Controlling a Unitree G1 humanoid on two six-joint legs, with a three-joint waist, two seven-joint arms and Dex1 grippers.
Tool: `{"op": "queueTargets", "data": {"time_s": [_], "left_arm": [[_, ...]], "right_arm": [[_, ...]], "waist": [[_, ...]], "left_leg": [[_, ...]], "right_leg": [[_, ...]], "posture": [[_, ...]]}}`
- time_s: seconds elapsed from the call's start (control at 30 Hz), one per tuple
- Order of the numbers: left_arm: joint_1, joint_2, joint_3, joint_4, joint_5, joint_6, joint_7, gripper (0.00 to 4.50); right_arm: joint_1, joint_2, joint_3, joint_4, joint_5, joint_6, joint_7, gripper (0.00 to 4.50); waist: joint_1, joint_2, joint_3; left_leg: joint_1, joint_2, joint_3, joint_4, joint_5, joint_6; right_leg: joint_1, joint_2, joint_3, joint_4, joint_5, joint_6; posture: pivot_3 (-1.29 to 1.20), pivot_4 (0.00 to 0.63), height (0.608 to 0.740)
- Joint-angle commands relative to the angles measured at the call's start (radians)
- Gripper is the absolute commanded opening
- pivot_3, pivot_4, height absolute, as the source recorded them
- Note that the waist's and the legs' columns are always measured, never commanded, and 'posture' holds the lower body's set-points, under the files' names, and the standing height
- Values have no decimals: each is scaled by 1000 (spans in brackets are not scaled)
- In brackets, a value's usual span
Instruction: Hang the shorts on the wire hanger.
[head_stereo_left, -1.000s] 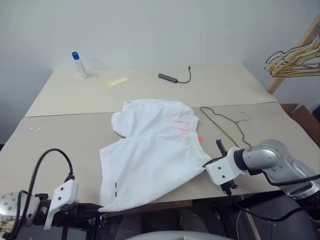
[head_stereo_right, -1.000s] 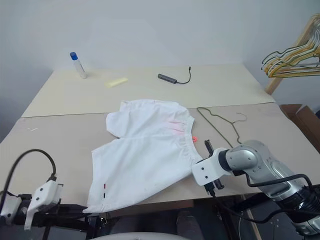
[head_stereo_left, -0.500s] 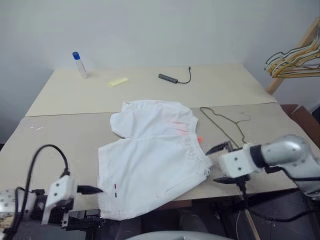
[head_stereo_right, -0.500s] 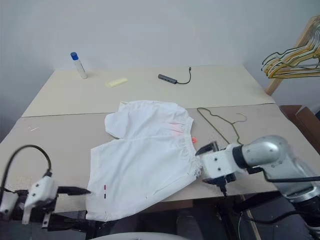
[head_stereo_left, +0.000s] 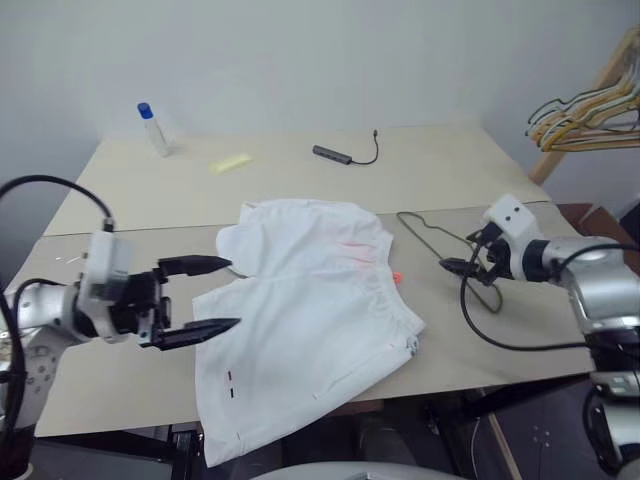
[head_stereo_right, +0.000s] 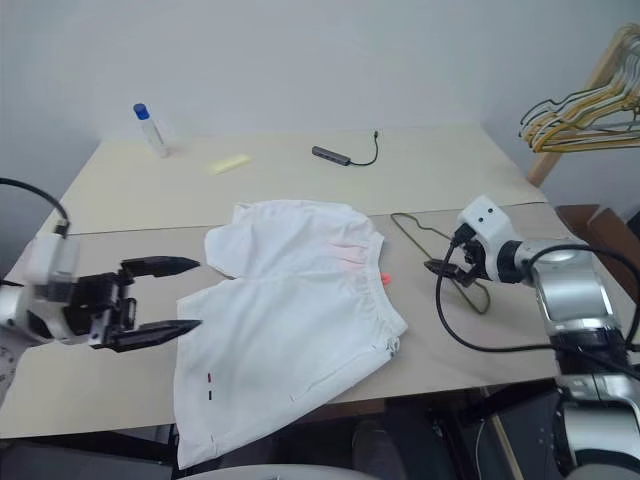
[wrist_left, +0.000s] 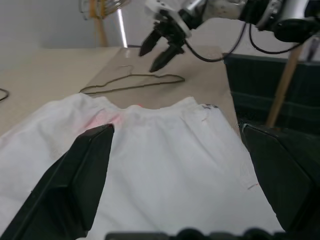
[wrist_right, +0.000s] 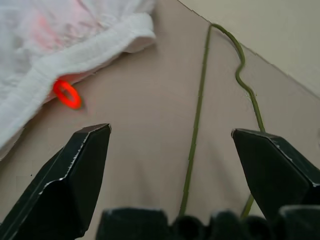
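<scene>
The large white cloth shorts with the gathered elastic waistband (head_stereo_left: 305, 325) lie spread flat on the beige table (head_stereo_left: 130, 250), one leg hanging a little over the near edge, a faint pink mark near the waist and a small orange-red loop (wrist_right: 67, 94) just beside it. The thin dark olive-grey wire hanger (head_stereo_left: 450, 250) lies flat on the table just beside the waistband, apart from the cloth.

The left gripper (head_stereo_left: 205, 297) hovers at the shorts' left edge with its black fingers spread wide, holding nothing. The right gripper (head_stereo_left: 462, 267) hangs over the hanger's wire — jaws wide apart, also empty.

The main risk, as I judge it, sits with the hanger: the wire is thin and flat on the table, so the right fingers could close on bare tabletop or slide the wire aside instead of lifting it. The hook could also snag the gripper's dangling black cable (head_stereo_left: 480, 320). On the left, a pinch taken too near the edge may catch only one layer of cloth, and the overhanging leg could drag the shorts off the table.

Against a second ago, both grippers have opened from shut. The left one has risen from below the table edge to the shorts' side; the right has left the waistband corner and moved out over the hanger. That corner now lies slack and flatter, shifted slightly.
</scene>
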Motion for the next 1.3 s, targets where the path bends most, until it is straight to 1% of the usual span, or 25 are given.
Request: {"op": "queueTargets", "data": {"time_s": [0.03, 0.13, 0.3, 0.47, 0.57, 0.6, 0.67, 0.7, 0.73, 0.93, 1.0, 1.03, 1.07, 1.17, 1.27, 1.3], "left_arm": [[-41, 23, -44, -12, 53, -27, -21, 4466], [-69, 22, -70, -6, 74, -30, -26, 4466], [-48, 17, -71, -33, 62, -22, -38, 4466], [-38, 12, -78, -40, 74, -32, -40, 4466], [-38, 9, -83, -39, 81, -37, -39, 4466], [-37, 8, -84, -39, 83, -38, -40, 4500], [-35, 6, -86, -36, 92, -46, -41, 4500], [-34, 4, -88, -36, 95, -48, -40, 4500], [-34, 2, -88, -35, 96, -50, -40, 4500], [-33, -9, -96, -34, 116, -64, -40, 4500], [-37, -13, -102, -30, 123, -74, -37, 4500], [-47, -23, -105, -28, 128, -76, -20, 4500], [-58, -37, -108, -25, 133, -75, 4, 4500], [-81, -69, -111, -14, 139, -45, 78, 4500], [-78, -101, -94, -12, 102, 48, 183, 4500], [-84, -131, -93, -10, 84, 90, 250, 4500]], "right_arm": [[-77, 20, 20, 165, -34, -16, -15, 4500], [-136, 46, 42, 323, -52, -79, 12, 4500], [-197, 76, 81, 509, -83, -174, 78, 4500], [-219, 88, 120, 616, -121, -261, 149, 4500], [-248, 104, 123, 696, -135, -257, 160, 4500], [-258, 108, 126, 716, -142, -251, 162, 4142], [-271, 116, 133, 744, -160, -250, 157, 3650], [-273, 119, 141, 749, -172, -257, 152, 3313], [-274, 122, 146, 751, -181, -261, 154, 3066], [-267, 134, 177, 741, -231, -271, 145, 1052], [-260, 138, 187, 734, -249, -277, 137, 411], [-254, 140, 193, 728, -261, -277, 127, 175], [-249, 141, 198, 720, -271, -277, 115, 65], [-237, 149, 181, 698, -272, -263, 88, 65], [-226, 160, 119, 649, -247, -243, -11, 65], [-217, 161, 88, 607, -232, -225, -52, 65]], "waist": [[-7, 0, 0], [-22, 1, 0], [-36, 2, 1], [-50, 2, 1], [-54, 2, 1], [-55, 2, 1], [-56, 2, 1], [-55, 2, 1], [-55, 2, 1], [-55, -1, -2], [-55, -2, -3], [-55, -3, -4], [-55, -4, -5], [-55, -9, -9], [-58, -13, -12], [-59, -13, -12]], "left_leg": [[0, 0, 0, 0, 0, 0], [0, 0, 0, 0, 0, 0], [0, 0, 0, 0, 0, 0], [0, 0, 0, 0, 0, 0], [1, 0, -1, 0, 0, 0], [1, 0, -1, 0, 0, 0], [1, 0, -1, 0, 0, 0], [1, 0, -2, 0, 0, 0], [1, 0, -2, 0, 0, 0], [2, 0, -2, 0, 0, 0], [2, 0, -2, 0, 0, 0], [2, 0, -2, 0, 0, 0], [2, 0, -2, 0, 0, 0], [2, 1, -3, 0, 0, 0], [5, 1, -4, 0, 0, 0], [6, 1, -4, 0, 0, 0]], "right_leg": [[0, 0, 0, 0, 0, 0], [0, 1, 0, 0, 0, 0], [0, 1, 1, 0, 0, 0], [1, 1, 1, 0, 0, 1], [1, 1, 1, 0, 1, 1], [2, 1, 1, 0, 1, 1], [2, 1, 1, 0, 1, 1], [2, 1, 1, 0, 1, 1], [2, 1, 1, 0, 1, 1], [2, 1, 1, 0, 1, 1], [3, 1, 1, 0, 1, 1], [3, 1, 1, 0, 1, 1], [3, 1, 1, 0, 1, 1], [3, 1, 0, 0, 1, 1], [6, 1, 0, 0, 1, 1], [7, 1, 1, 0, 1, 1]], "posture": [[-20, 0, 740], [-23, 0, 740], [-22, 0, 740], [-10, 0, 740], [-2, 0, 740], [-2, 0, 740], [2, 0, 740], [2, 0, 740], [2, 0, 740], [2, 0, 740], [1, 0, 740], [1, 0, 740], [1, 0, 740], [-9, 0, 740], [-18, 0, 740], [-18, 0, 740]]}}
